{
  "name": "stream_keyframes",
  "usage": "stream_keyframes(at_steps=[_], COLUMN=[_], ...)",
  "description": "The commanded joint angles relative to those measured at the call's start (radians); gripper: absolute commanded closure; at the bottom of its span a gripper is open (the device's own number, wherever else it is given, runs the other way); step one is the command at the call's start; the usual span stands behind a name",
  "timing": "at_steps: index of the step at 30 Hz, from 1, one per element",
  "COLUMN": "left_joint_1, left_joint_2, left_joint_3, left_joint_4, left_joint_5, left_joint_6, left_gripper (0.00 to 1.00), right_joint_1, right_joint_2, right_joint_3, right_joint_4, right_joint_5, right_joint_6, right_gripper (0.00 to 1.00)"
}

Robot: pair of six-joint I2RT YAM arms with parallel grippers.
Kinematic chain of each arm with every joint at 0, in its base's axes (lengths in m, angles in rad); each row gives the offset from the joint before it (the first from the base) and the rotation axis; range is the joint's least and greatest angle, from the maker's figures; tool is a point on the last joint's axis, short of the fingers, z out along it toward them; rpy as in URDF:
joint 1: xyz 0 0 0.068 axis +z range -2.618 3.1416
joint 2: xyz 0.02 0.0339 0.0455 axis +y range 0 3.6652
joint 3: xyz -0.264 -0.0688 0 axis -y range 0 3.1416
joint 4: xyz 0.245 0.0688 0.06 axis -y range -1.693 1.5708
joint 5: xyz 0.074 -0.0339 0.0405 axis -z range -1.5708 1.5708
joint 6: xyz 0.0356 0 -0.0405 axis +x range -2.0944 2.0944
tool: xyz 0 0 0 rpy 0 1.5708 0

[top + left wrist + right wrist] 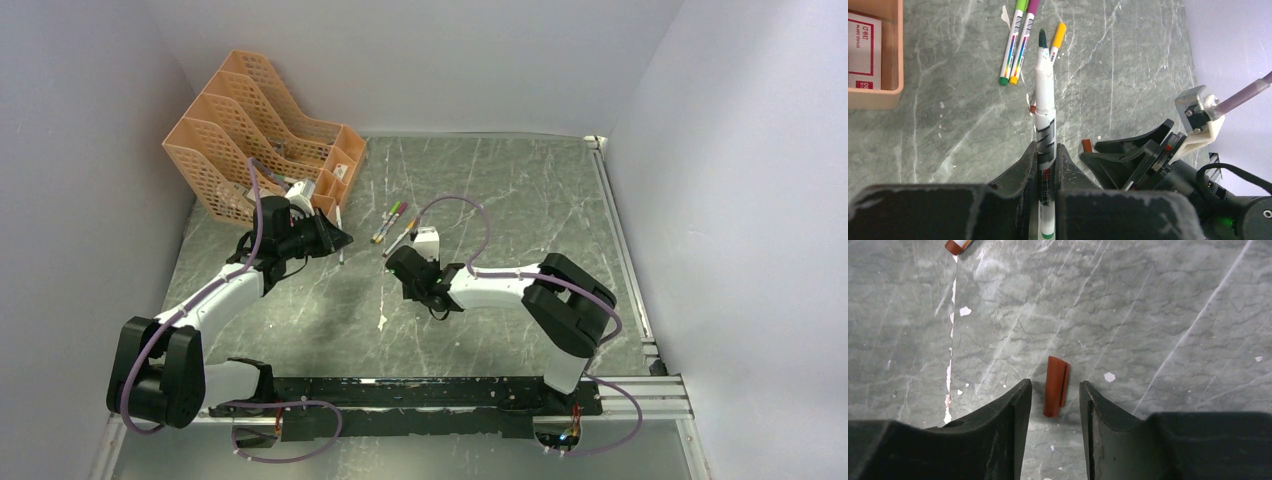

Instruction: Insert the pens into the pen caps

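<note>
Left wrist view shows the left jaws shut tight on a green-tipped pen (1045, 95). It has no cap on and points out over the worktop (1128, 75). Right wrist view shows the right jaws open, one on each side of a small red cap (1054, 382). The cap lies flat on the worktop, and neither jaw touches it. Three capped pens (1015, 50) lie further back.

I think a few things could go wrong from here. The red cap is round, so if one jaw hits it first it may roll or pop out sideways. It lies flat, so once it is picked up its open end may not face the pen. Then the tip would bump the rim and smear ink. The cap is red and the held pen is green, so the cap may belong to the red-ended pen (955, 245) lying nearby. A hard push could also slide the held pen back through the left jaws.
</note>
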State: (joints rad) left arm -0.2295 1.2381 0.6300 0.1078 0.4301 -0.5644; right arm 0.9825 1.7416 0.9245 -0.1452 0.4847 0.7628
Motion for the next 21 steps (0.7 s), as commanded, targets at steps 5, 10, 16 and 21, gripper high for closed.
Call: stream_keyframes(at_steps=[5, 10, 16, 21], left_joint_1=[0.006, 0.000, -0.005, -0.016], left_joint_2=[-0.012, -0.009, -0.007, -0.009], left_joint_3=[-0.010, -0.005, -0.004, -0.004], left_joint_4=[0.021, 0.013, 0.013, 0.037], left_joint_5=[0.024, 0.023, 0.025, 0.067], left_joint_6=[0.011, 0.016, 0.016, 0.016], left_gripper=[0.93, 0.93, 0.93, 0.93], right_joint_1=[0.009, 0.008, 0.008, 0.004], right_joint_2=[0.059, 0.085, 0.088, 0.041], right_joint_3=[0.041, 0.069, 0.066, 0.052], right_joint_4=[-0.037, -0.051, -0.046, -0.027], right_joint_5=[0.044, 0.034, 0.013, -0.024], right_joint_6=[0.030, 0.017, 0.012, 0.005], right_gripper=[0.66, 0.71, 0.97, 1.00])
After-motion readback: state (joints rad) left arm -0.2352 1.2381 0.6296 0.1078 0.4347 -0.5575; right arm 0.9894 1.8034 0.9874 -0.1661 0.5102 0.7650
